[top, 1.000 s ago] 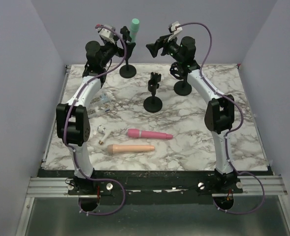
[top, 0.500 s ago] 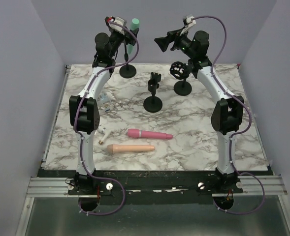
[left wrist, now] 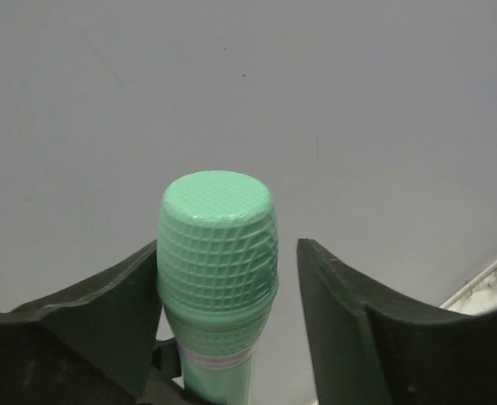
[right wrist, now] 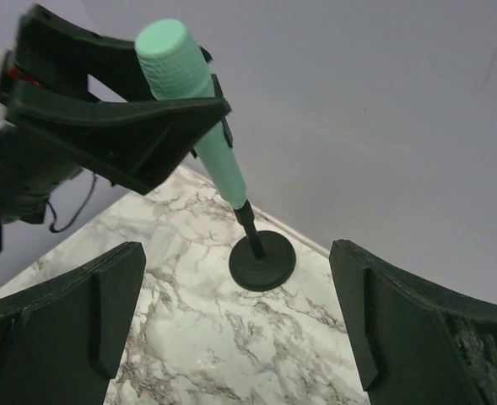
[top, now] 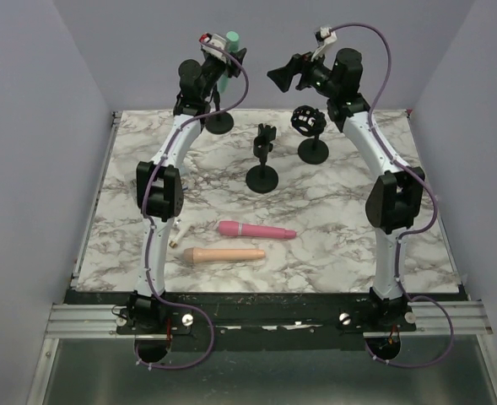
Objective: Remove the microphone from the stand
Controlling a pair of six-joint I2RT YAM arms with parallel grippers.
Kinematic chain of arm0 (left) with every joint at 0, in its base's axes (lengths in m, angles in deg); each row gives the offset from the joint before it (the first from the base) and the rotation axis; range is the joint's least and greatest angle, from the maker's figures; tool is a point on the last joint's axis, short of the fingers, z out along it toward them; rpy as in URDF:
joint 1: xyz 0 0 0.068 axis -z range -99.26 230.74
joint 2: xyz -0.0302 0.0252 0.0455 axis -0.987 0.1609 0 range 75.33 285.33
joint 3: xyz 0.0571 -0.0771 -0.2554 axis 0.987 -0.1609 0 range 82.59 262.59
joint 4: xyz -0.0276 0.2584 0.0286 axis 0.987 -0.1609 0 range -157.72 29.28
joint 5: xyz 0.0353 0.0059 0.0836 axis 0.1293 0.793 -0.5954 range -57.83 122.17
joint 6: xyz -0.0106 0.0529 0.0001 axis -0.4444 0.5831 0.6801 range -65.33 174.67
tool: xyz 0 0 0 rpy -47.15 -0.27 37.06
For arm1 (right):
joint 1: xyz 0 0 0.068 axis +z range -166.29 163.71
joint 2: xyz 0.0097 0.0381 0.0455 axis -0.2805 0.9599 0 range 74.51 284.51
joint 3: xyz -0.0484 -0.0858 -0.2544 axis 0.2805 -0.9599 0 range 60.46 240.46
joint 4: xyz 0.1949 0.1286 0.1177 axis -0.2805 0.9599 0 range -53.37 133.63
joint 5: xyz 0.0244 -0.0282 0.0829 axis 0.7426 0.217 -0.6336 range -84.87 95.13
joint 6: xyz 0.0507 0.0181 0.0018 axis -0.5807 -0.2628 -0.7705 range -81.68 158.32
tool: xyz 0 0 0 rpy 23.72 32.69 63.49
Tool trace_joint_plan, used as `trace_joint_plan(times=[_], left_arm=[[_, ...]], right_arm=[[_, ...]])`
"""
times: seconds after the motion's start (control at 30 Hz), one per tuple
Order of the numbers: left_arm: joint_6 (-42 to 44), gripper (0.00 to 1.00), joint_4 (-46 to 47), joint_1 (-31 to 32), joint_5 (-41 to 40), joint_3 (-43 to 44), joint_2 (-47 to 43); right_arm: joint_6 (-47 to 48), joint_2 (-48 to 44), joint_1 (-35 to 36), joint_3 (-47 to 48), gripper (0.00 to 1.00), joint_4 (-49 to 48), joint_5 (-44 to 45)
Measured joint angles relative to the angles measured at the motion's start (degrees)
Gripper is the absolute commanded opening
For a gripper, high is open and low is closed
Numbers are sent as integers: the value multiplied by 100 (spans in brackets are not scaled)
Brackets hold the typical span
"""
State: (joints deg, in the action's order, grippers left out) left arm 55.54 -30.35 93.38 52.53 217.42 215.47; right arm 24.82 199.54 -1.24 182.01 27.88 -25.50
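A mint-green microphone [top: 230, 49] stands tilted in a black stand [top: 219, 123] at the back left of the marble table. My left gripper [top: 224, 61] is raised around the microphone's upper body. In the left wrist view the microphone's mesh head [left wrist: 217, 245] rests against the left finger, and a gap shows to the right finger [left wrist: 349, 329], so the left gripper [left wrist: 227, 250] is open. The right wrist view shows the microphone [right wrist: 191, 97], the stand's round base [right wrist: 263, 261] and the left gripper [right wrist: 130, 126]. My right gripper [top: 277, 74] hangs wide open to the right, facing them and holding nothing [right wrist: 235, 253].
An empty clip stand [top: 262, 175] is at table centre. A stand with a round cage mount [top: 307, 120] is behind it to the right. A pink microphone [top: 256, 230] and a beige one [top: 224, 254] lie flat in front. Small parts [top: 177, 228] lie at the left.
My left arm swung right until its fingers came round the green microphone, and the jaws narrowed. The right arm lifted a little and stayed wide open.
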Motion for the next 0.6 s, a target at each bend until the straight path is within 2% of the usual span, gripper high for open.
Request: trace_joint_plan(times=[0.07, 0.2, 0.33, 0.43, 0.6], left_arm=[[7, 50, -4, 57, -22, 232, 166], [39, 32, -11, 120, -63, 352, 260], [111, 26, -61, 144, -173, 354, 260], [146, 0, -107, 146, -205, 354, 256], [146, 0, -328, 168, -402, -247, -240]], right_arm=[[0, -140, 0, -2, 100, 76, -22], [4, -507, 0, -92, 100, 127, -33], [50, -791, 0, -214, 100, 142, -28], [103, -905, 0, -328, 100, 166, -11], [155, -1043, 0, -721, 100, 216, 101]])
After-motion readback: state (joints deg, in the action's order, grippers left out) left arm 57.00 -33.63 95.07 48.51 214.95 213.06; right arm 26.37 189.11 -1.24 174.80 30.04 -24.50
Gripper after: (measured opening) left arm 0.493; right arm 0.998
